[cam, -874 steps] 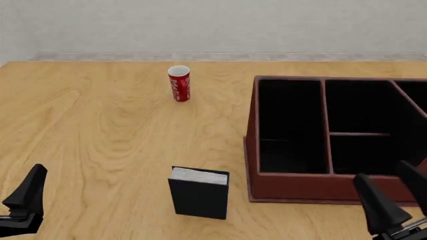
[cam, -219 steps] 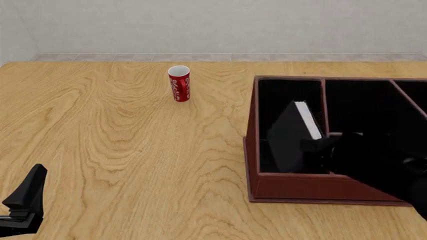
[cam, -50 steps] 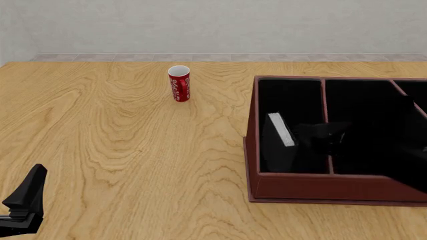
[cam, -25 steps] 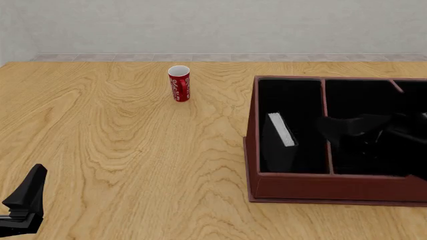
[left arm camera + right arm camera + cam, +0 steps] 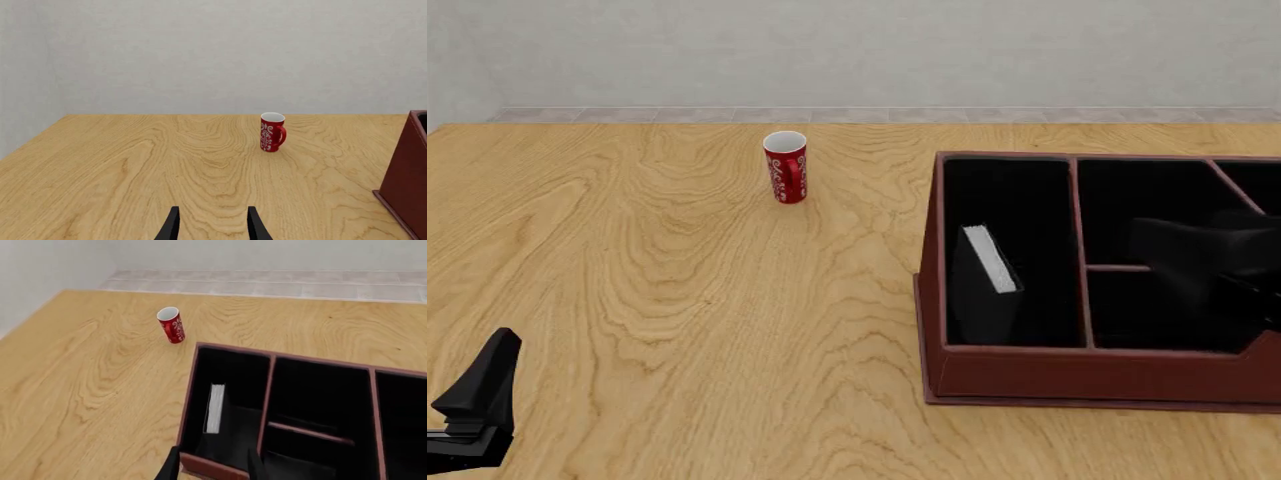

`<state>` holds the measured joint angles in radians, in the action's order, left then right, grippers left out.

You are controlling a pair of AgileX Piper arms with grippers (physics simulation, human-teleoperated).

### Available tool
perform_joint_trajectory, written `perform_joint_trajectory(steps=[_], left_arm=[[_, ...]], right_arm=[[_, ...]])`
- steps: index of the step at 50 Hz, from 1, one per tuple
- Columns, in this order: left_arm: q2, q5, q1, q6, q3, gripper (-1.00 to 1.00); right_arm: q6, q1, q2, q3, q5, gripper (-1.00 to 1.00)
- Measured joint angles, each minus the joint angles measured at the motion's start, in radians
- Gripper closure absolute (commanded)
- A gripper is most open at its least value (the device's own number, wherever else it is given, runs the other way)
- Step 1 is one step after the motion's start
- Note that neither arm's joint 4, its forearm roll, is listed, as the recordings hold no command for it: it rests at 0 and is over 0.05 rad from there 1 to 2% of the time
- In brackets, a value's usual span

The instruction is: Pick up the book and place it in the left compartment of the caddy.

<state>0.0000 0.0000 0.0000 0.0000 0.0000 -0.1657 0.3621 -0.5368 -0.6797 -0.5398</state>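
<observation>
dark book (image 5: 985,285) standing on edge in the left compartment (image 5: 1010,215) of the caddy (image 5: 1094,375), against its 9 o'clock wall; right fingers (image 5: 254,467) apart and empty above it; left fingers (image 5: 252,226) apart, low over the surface (image 5: 667,300).

Book (image 5: 985,283) inside caddy's (image 5: 1014,375) left compartment (image 5: 1010,250)

A light wooden table (image 5: 667,300) with swirling grain fills most of the scene. Behind it rises a plain pale grey wall (image 5: 854,50). A strip of pale tiled floor (image 5: 267,288) shows between the table's far edge and the wall. Lighting is soft and even.
</observation>
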Motion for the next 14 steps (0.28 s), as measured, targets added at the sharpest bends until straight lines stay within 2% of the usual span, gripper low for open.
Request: perform_joint_trajectory(steps=[14], left_arm=[[0.0,0.0,0.0,0.0,0.0,-1.0]], right_arm=[[0.004,-0.019,0.048,-0.045,-0.046,-1.0]])
